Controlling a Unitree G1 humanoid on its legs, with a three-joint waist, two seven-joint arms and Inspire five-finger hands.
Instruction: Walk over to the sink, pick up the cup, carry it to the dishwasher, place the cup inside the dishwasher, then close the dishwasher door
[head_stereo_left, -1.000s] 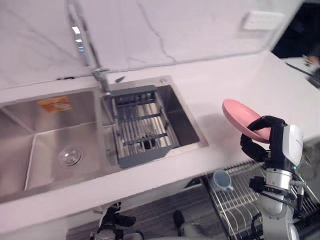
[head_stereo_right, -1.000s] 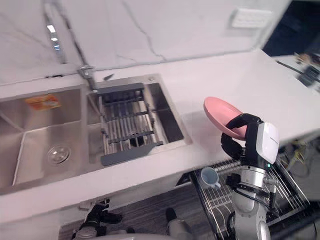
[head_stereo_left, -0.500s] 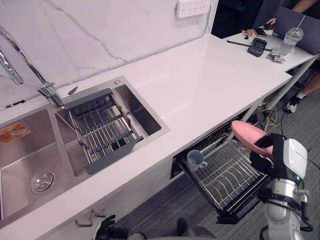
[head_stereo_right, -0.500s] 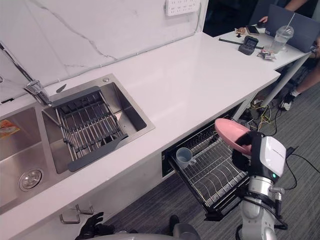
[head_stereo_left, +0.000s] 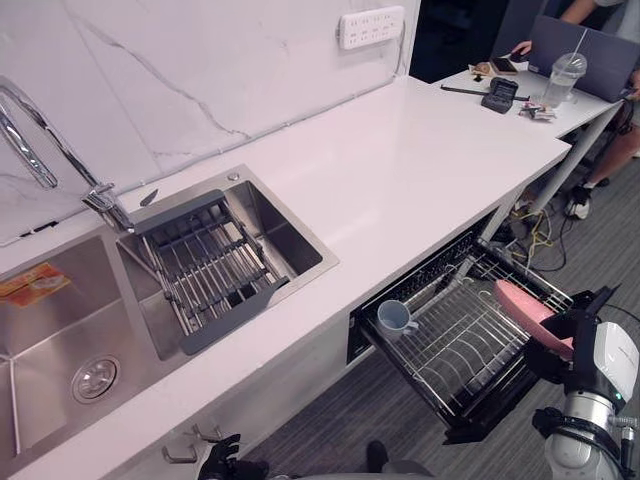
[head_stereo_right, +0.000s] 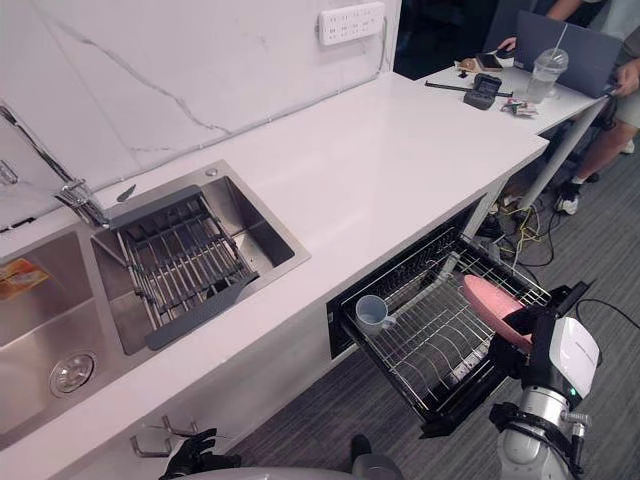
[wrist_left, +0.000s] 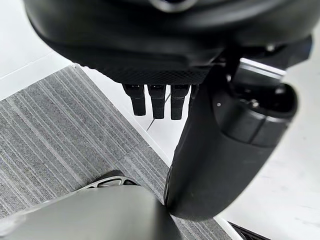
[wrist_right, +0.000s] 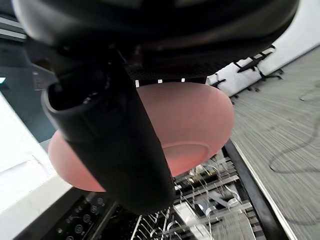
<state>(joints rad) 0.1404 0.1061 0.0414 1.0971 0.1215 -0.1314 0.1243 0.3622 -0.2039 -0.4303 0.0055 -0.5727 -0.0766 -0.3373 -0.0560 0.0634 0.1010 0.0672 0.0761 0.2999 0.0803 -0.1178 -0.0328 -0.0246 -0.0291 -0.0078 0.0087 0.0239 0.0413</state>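
Right hand: the right hand (head_stereo_left: 578, 345) has its fingers curled round the rim of a pink bowl (head_stereo_left: 522, 308). In the right wrist view the thumb is clamped across the bowl's underside, and the grip looks the same as half a second ago.
Held thing: it is a bowl, not the cup the task names.
Cup: a pale blue cup (head_stereo_left: 396, 318) stands in the pulled-out dishwasher rack (head_stereo_left: 465, 352). It is at the corner across the rack from the fingers, by the tabletop edge.
What changed: a second ago the fingers held the bowl high over the tabletop (head_stereo_left: 400, 170), beside the sink (head_stereo_left: 50, 330). Half a second ago it was above the rack's outer corner. Now it sits lower, over the rack's outer edge, with the wires just beneath the fingers. The whole view has also swung, so the camera turned as well.
Contact: whether the bowl touches the wires cannot be told.
Left hand: the left hand (head_stereo_left: 222, 458) is by the cabinet handles, below the tabletop, its fingers (wrist_left: 152, 102) hanging loose and holding nothing.
Meaning: the carry looks finished and the placing step is in hand. What likely remains is to set the bowl down, let go, and close the dishwasher.
Risk: the bowl is tilted, so if released at the outer edge it could slide off.
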